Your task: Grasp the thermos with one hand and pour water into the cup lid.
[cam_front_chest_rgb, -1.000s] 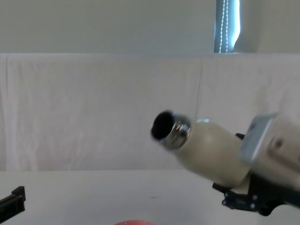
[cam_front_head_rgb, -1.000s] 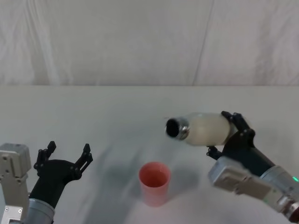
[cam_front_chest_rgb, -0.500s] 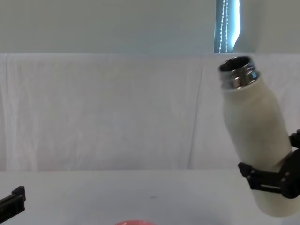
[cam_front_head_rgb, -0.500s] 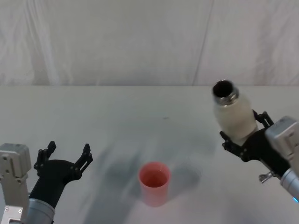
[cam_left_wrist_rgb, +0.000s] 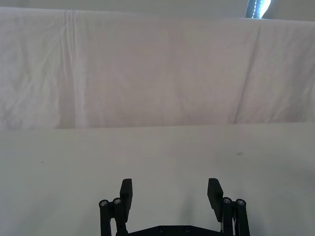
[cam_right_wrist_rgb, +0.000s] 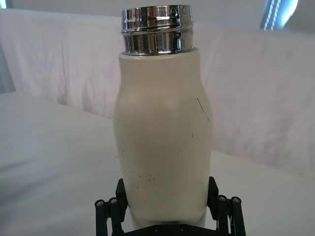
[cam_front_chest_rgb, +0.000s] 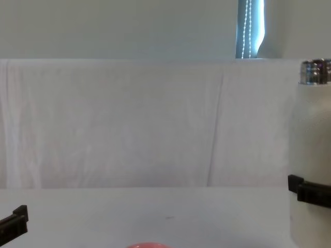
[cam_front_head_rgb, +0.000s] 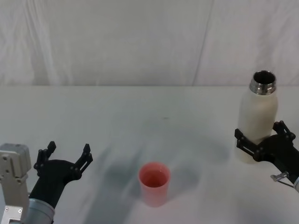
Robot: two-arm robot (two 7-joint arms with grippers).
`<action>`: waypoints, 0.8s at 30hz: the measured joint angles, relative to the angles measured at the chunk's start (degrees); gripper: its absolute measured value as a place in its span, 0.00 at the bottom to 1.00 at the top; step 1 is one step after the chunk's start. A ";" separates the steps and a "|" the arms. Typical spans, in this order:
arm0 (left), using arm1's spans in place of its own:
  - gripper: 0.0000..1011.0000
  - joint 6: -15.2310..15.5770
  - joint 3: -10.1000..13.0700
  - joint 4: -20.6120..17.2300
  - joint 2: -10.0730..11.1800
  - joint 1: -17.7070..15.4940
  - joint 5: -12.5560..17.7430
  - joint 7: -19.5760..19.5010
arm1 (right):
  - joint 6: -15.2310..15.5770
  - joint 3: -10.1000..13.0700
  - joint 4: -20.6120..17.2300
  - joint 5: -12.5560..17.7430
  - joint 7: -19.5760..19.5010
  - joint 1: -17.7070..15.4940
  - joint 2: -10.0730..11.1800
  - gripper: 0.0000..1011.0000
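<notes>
The left gripper [cam_front_head_rgb: 65, 157] hangs low over the surface [cam_front_head_rgb: 140, 107] on the robot's left, jaws spread wide and empty; the left wrist view shows the same open fingers [cam_left_wrist_rgb: 126, 189] with bare cloth beyond.

A little nearer the robot, near the middle, the cup lid [cam_front_head_rgb: 154, 183] stands upright on the surface, well apart from both arms. From the head view its inside looks pink and glossy, but whether water lies in it cannot be told. The chest view catches just its rim [cam_front_chest_rgb: 146, 245] at the bottom edge.

Farther right, the right gripper [cam_front_head_rgb: 262, 142] has its jaws shut on the lower body of the thermos [cam_front_head_rgb: 257, 117], which is upright with its open steel neck up, well away from the cup lid. Its base may be on the surface or held above it; I cannot tell which.

By this, the step in hand looks like setting the thermos down upright, or holding it ready. If pouring is yet to come, the next move calls for carrying the neck over the cup lid and tilting slowly.

The right wrist view shows the thermos [cam_right_wrist_rgb: 162, 132] squarely between the fingers [cam_right_wrist_rgb: 120, 194]; the chest view shows its height from the side [cam_front_chest_rgb: 313, 155].
</notes>
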 joint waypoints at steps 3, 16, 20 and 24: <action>0.99 0.00 0.00 0.00 0.00 0.00 0.00 0.00 | 0.57 0.06 1.38 1.51 -0.03 0.53 -0.32 0.95; 0.99 -0.01 0.00 0.00 0.00 0.00 0.00 0.00 | 0.42 -1.06 10.29 6.80 -0.41 5.52 -1.76 0.95; 0.99 0.00 0.00 0.00 0.00 0.00 0.00 0.00 | -0.18 -1.53 12.48 8.16 -0.66 6.88 -2.13 0.95; 0.99 0.00 0.00 0.00 0.00 0.00 0.00 0.00 | -0.48 -1.86 13.49 8.94 -0.87 7.58 -2.18 0.95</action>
